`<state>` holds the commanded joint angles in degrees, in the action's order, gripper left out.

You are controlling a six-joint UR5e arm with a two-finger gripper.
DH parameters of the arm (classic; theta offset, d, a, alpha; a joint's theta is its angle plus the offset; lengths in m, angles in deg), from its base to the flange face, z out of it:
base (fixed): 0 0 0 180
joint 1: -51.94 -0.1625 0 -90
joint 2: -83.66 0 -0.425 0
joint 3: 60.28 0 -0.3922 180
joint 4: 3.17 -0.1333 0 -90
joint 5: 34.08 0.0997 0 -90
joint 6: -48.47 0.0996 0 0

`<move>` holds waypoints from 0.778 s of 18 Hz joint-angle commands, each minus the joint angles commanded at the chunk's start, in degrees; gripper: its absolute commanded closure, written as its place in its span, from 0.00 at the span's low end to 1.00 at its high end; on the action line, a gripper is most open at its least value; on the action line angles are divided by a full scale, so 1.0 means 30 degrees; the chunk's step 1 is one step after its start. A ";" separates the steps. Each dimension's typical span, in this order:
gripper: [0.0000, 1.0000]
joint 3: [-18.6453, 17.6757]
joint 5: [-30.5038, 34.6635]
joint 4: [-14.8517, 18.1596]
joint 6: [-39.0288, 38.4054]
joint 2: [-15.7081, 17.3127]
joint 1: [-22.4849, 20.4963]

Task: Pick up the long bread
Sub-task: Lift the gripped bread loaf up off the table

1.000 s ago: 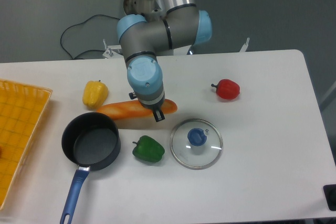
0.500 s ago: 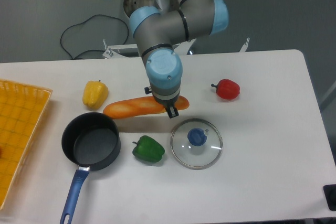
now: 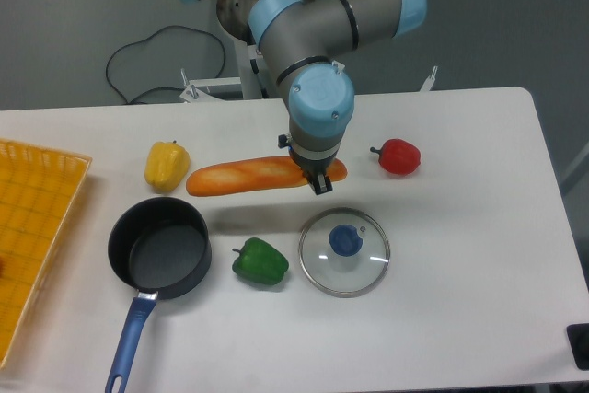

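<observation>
Since a second ago the arm has carried the long bread (image 3: 248,175) to the right and, judging by the shadow now lying apart beneath it, up off the surface (image 3: 460,255), so its left end has drawn clear of the pot. Nearest the camera, the pot (image 3: 158,248) sits with its blue handle pointing forward; to its right lie the green pepper (image 3: 259,261) and then the glass lid (image 3: 344,251) with its blue knob. Behind these the bread hangs roughly level, running left to right between the yellow pepper (image 3: 167,164) and the red pepper (image 3: 398,156), touching neither. The tool (image 3: 317,179) is clamped on the bread close to its right end, so most of the loaf sticks out to the left unsupported. That off-centre hold is the thing to mind: the long free side can sag or swing about the fingers, so the lift is best finished slowly and straight up, with no quick turns of the wrist and the grip kept firm. Rising a little more before any sideways travel would keep the left tip from clipping the yellow pepper or the pot rim. At the far left edge stands a yellow basket (image 3: 37,227), well apart from all this.
</observation>
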<state>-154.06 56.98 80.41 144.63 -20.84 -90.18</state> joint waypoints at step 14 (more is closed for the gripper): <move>1.00 0.0294 -0.0527 0.0146 -0.0030 0.0029 -0.0029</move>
